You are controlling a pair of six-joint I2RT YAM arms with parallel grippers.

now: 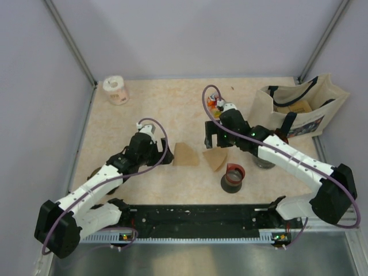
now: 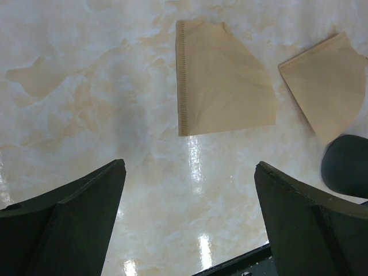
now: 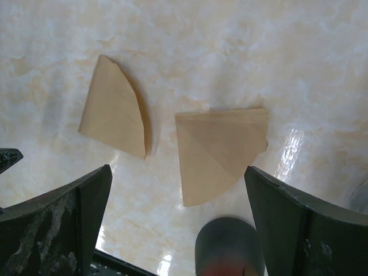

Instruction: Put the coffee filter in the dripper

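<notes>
Two flat tan paper coffee filters lie side by side mid-table: the left filter and the right filter. My left gripper is open and empty, low over the table just left of the left filter. My right gripper is open and empty, hovering just behind the right filter. The dripper shows clearly, red-rimmed, on a black cup; a dark brownish shape peeks from under my left forearm.
The black cup with the red-rimmed dripper on it stands just in front of the right filter. A clear glass cup sits partly under my right arm. A tote bag is back right, a paper roll back left, small items behind.
</notes>
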